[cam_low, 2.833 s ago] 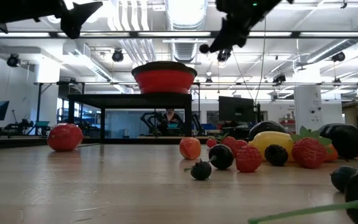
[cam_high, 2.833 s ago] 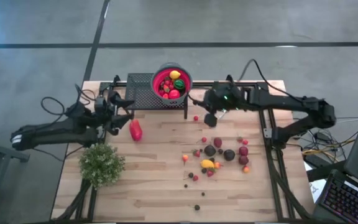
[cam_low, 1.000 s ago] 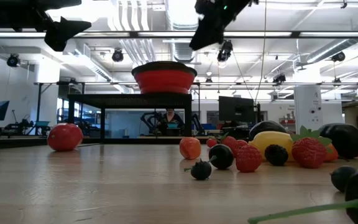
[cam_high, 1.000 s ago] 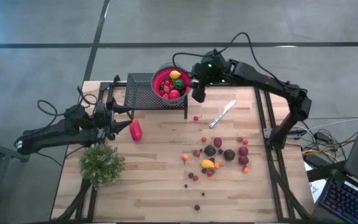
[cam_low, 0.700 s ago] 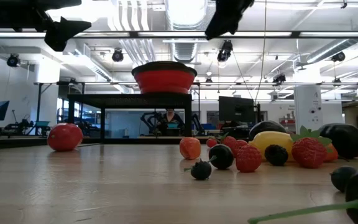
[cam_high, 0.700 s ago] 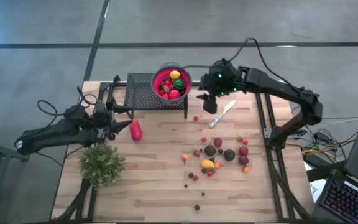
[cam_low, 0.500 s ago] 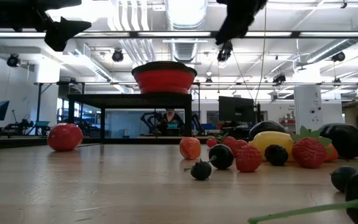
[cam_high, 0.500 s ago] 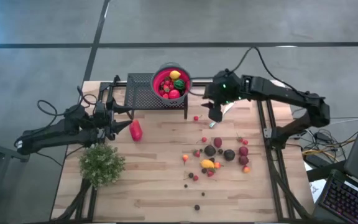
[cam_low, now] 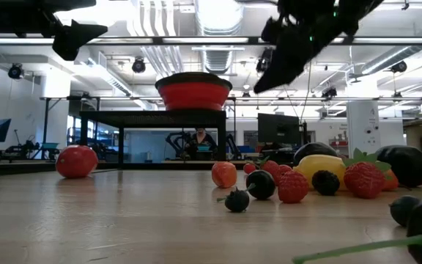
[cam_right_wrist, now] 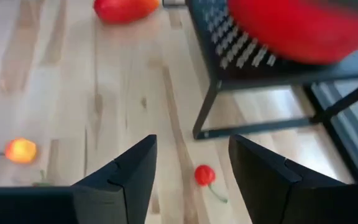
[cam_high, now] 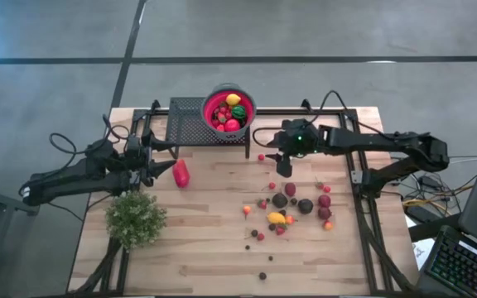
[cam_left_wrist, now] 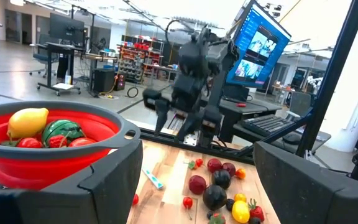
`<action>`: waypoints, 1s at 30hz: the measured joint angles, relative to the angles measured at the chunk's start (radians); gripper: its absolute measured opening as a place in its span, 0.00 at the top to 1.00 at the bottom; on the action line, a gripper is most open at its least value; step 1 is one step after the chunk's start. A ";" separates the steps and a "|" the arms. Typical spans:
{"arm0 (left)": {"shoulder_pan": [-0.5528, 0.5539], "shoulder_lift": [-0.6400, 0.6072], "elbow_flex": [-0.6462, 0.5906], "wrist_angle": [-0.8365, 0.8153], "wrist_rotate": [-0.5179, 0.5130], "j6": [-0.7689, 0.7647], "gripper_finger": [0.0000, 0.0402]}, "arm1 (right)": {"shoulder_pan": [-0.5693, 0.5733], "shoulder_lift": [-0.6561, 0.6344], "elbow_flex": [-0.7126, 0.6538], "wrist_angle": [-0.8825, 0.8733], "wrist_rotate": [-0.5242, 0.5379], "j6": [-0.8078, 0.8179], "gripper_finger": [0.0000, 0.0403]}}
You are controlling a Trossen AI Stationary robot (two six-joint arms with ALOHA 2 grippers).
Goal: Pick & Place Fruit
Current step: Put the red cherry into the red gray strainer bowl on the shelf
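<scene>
red cherry [cam_right_wrist: 204, 175] on the worktop [cam_high: 205, 240] just ahead of the right tool [cam_high: 284, 168] — fingers apart, empty; left tool [cam_high: 161, 156] wide.

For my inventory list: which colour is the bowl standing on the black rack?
The bowl is red with a grey rim; the left wrist view shows it best.

Robotics lab: exposed ceiling ducts [cam_low: 160, 29], monitor [cam_left_wrist: 260, 46] (lit), equipment racks [cam_left_wrist: 138, 53], concrete floor [cam_high: 56, 50].
</scene>
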 joint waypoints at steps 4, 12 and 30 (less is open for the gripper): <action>0.000 0.000 0.000 0.000 0.000 0.000 0.22 | -0.001 0.042 -0.059 0.085 0.000 0.012 0.46; 0.000 0.000 0.000 0.000 0.000 0.000 0.22 | -0.010 0.136 -0.120 0.268 0.001 0.038 0.36; -0.001 0.000 0.000 0.000 0.000 0.000 0.22 | -0.078 0.395 -0.123 0.426 0.002 0.072 0.26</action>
